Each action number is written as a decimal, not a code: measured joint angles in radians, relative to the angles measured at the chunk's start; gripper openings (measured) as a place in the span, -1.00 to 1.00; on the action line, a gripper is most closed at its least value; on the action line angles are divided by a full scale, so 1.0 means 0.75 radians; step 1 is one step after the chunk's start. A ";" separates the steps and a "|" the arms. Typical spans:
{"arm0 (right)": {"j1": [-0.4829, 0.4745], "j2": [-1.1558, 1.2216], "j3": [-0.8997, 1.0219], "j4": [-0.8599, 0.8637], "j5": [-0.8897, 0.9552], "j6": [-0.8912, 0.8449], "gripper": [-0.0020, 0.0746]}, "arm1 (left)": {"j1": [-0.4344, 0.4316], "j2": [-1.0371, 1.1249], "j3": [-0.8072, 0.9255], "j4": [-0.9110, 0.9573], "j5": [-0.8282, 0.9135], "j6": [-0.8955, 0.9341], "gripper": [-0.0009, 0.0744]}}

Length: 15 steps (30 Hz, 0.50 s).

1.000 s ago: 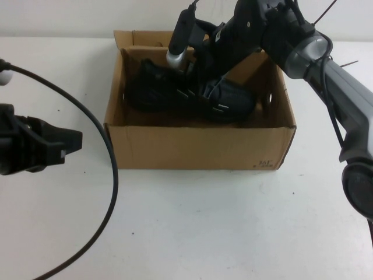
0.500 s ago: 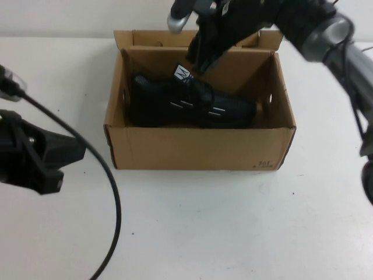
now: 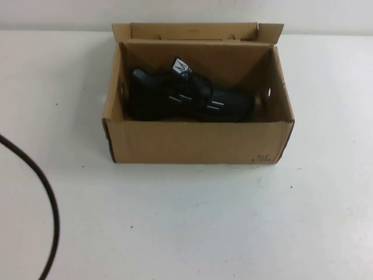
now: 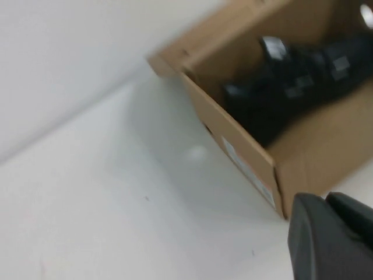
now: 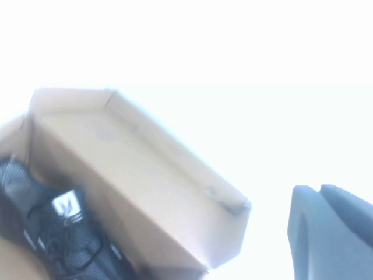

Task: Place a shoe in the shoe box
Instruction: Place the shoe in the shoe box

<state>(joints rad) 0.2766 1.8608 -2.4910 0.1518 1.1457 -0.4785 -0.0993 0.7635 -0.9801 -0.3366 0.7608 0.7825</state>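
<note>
Your shoe (image 3: pixel 186 96) lies flat inside the box (image 3: pixel 198 143), upper centre of the high view, so the placing looks done. Left gripper (image 4: pixel 332 236) and right gripper (image 5: pixel 329 230) show only at their wrist views' lower right corners, both shut and empty; you just park both arms.
</note>
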 joint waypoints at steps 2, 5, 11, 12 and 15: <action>-0.045 -0.095 0.000 0.010 0.042 0.053 -0.99 | 0.000 -0.059 0.000 0.010 -0.043 -0.103 -0.98; -0.104 -0.220 -0.001 0.072 0.110 0.101 -0.99 | 0.000 -0.151 0.020 0.004 -0.137 -0.212 -0.98; -0.144 -0.425 0.005 0.248 0.170 0.124 -0.99 | 0.000 -0.322 0.164 -0.068 -0.302 -0.286 -0.98; -0.144 -0.456 0.022 0.273 0.170 0.124 -0.99 | 0.000 -0.345 0.196 -0.086 -0.318 -0.289 -0.98; -0.144 -0.547 0.108 0.306 0.157 0.124 -0.99 | 0.000 -0.399 0.287 -0.110 -0.350 -0.300 -0.98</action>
<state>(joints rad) 0.1686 1.4508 -2.4098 0.3814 1.2636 -0.3852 -0.0993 0.4639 -0.7645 -0.4189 0.4984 0.5572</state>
